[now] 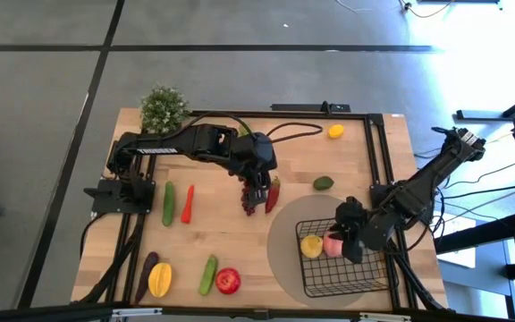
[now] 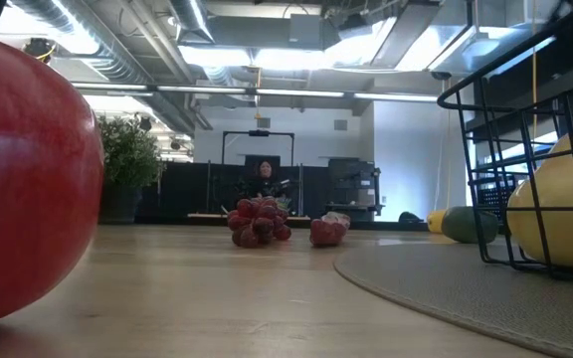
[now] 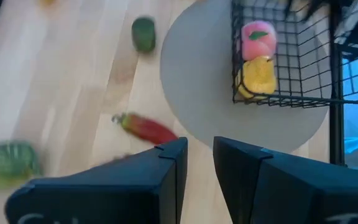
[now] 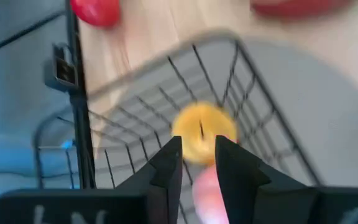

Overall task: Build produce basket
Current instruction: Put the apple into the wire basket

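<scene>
The black wire basket (image 1: 342, 264) stands on a round grey mat (image 1: 284, 241) at the near right. A yellow fruit (image 1: 311, 246) and a pink peach (image 1: 333, 243) lie inside it. My right gripper (image 4: 199, 155) hovers over the basket above these two, its fingers a little apart with nothing between them. My left gripper (image 3: 201, 165) hangs above mid-table, narrowly open and empty. Under it a dark red bunch of grapes (image 2: 259, 222) and a red chili (image 2: 328, 231) lie on the wood.
A potted plant (image 1: 164, 107) stands at the far left. Loose produce lies around: a yellow piece (image 1: 335, 131), an avocado (image 1: 324, 183), a cucumber (image 1: 168, 204), a carrot (image 1: 188, 204), an eggplant (image 1: 146, 273), a mango (image 1: 159, 280), a second cucumber (image 1: 208, 275), an apple (image 1: 228, 281).
</scene>
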You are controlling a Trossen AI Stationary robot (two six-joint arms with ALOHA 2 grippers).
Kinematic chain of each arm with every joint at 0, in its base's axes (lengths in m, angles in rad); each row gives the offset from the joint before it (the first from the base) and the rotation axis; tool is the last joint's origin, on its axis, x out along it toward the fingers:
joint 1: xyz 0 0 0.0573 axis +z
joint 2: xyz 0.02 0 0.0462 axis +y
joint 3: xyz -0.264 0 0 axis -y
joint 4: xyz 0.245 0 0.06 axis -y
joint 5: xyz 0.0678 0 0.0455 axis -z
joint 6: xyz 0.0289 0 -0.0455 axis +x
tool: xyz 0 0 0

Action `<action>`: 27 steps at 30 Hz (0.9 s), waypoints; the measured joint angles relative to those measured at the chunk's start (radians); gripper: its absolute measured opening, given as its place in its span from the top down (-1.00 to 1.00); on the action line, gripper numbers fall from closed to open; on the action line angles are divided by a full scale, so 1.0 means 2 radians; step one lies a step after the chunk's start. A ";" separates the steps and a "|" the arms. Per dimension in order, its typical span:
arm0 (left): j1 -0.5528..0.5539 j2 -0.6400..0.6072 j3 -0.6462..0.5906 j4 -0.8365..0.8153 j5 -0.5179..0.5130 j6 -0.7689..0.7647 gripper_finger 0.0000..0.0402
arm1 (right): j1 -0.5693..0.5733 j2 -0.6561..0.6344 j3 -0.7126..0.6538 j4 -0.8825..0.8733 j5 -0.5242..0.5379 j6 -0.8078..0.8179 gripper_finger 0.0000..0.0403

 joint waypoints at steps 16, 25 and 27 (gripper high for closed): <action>-0.051 0.000 0.000 -0.188 -0.069 -0.221 0.67 | 0.000 0.000 0.170 -0.197 0.108 -0.093 0.56; -0.107 0.000 0.000 -0.205 -0.026 -0.298 0.67 | -0.008 0.000 0.243 -0.197 0.140 -0.202 0.56; -0.117 0.000 0.000 -0.205 -0.026 -0.321 0.67 | -0.015 0.000 0.260 -0.197 0.146 -0.229 0.56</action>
